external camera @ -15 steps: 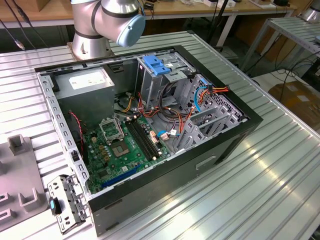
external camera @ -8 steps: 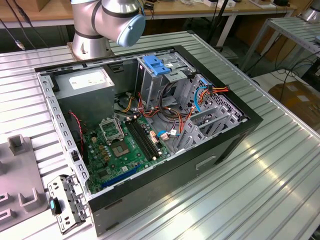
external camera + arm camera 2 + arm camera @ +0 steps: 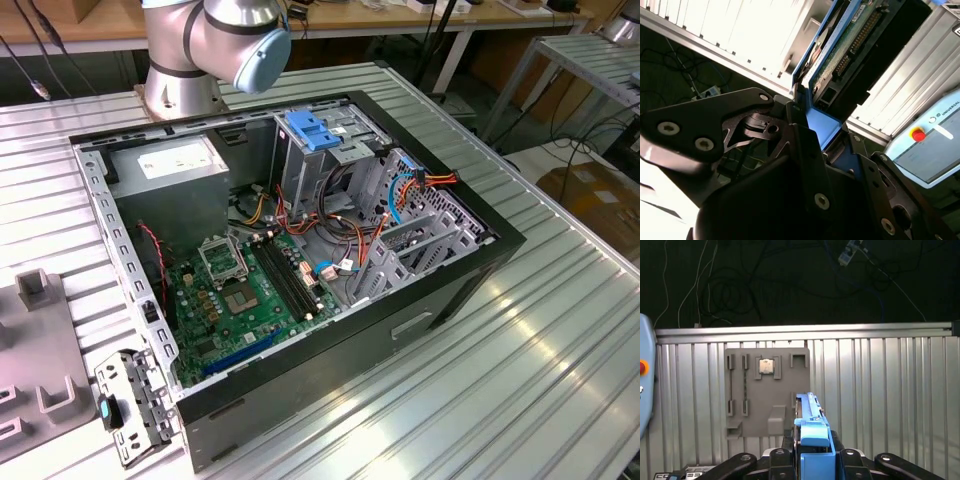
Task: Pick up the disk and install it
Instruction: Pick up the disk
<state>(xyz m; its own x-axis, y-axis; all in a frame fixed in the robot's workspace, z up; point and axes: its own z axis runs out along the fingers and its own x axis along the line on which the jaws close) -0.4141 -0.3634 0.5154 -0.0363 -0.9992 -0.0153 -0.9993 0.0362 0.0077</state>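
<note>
Your gripper (image 3: 812, 457) is clamped on the disk (image 3: 809, 410), gripping it by its blue side rails; you see this in both wrist views. The disk is held edge-on over the ridged tabletop (image 3: 880, 390), and its green circuit board (image 3: 847, 47) faces the second wrist view. Beyond it lies a grey fixture plate (image 3: 767, 395) carrying a CPU chip (image 3: 766, 366). In the exterior view the computer case (image 3: 470, 270) lies open, with the motherboard (image 3: 245, 295) exposed and a blue bracket (image 3: 310, 130) on the drive cage.

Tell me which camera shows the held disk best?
Second wrist view: the disk shows its circuit-board face and blue rail. First wrist view sees the disk edge-on; exterior view shows the computer case.
</note>
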